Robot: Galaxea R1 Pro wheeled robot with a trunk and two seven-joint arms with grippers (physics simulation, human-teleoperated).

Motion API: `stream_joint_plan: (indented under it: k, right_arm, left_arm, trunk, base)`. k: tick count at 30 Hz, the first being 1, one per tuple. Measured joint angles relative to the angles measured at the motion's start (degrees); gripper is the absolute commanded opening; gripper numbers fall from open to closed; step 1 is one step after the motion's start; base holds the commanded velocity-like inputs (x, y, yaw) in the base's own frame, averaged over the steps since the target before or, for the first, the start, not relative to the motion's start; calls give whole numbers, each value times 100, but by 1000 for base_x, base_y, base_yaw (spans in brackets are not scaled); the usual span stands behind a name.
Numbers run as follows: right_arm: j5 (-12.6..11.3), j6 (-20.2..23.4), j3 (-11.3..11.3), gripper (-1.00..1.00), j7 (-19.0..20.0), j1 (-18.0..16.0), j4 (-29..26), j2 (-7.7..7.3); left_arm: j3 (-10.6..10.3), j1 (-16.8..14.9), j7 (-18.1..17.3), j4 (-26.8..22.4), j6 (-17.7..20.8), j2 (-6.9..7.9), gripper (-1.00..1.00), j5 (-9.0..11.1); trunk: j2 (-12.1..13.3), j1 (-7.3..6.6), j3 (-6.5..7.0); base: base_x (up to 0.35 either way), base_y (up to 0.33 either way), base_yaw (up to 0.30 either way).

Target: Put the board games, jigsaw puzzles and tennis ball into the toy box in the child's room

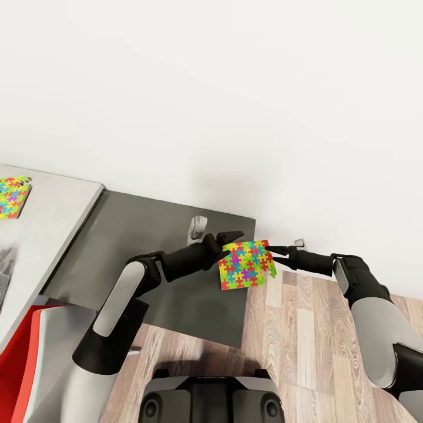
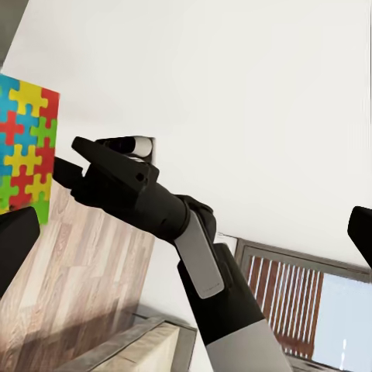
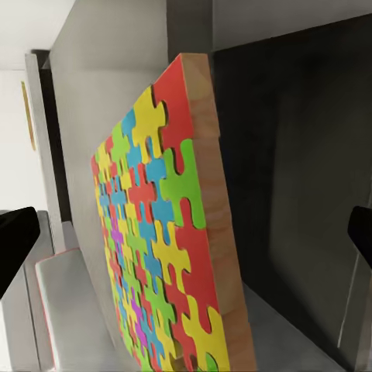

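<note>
A puzzle (image 1: 247,264) is at 12 o'clock between both grippers, left (image 1: 228,241) and right (image 1: 272,251) both open, over the table's (image 1: 147,235) dark corner. Uneven arm motion could drop it. Second puzzle (image 1: 12,197) lies at 10 o'clock.

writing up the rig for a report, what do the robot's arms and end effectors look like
Both arms pair light grey, smooth shell segments with matte black joints and black forearms that taper toward the wrist. The left end effector and the right end effector are black, each with two slim fingers. In the left wrist view the right arm has a grey panel inset on black. No cables are visible, but that panel has small lettering.
</note>
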Motion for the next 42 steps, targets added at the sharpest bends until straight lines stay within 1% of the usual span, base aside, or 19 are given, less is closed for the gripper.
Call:
stream_joint_plan:
  k: [11, 26, 27, 42]
  right_arm:
    - [-1, -2, 0, 100, 6, 4, 1, 1]
    - [-3, -4, 0, 100, 9, 12, -2, -5]
    - [-3, -3, 0, -100, 9, 12, -2, -4]
    - [-6, 10, -2, -100, 3, 12, -3, -28]
  left_arm:
    - [-3, 0, 2, 0, -3, -1, 100, -1]
    - [-9, -1, 7, 1, -4, -1, 100, -8]
    - [-9, -1, 7, 1, -2, -1, 100, -8]
    - [-9, -1, 7, 1, -5, -1, 100, -3]
  trunk:
    - [0, 0, 10]
    - [0, 0, 12]
    - [0, 0, 12]
    - [0, 0, 12]
  base:
    - [0, 0, 146]
    - [0, 0, 26]
    - [0, 0, 5]
    - [0, 0, 1]
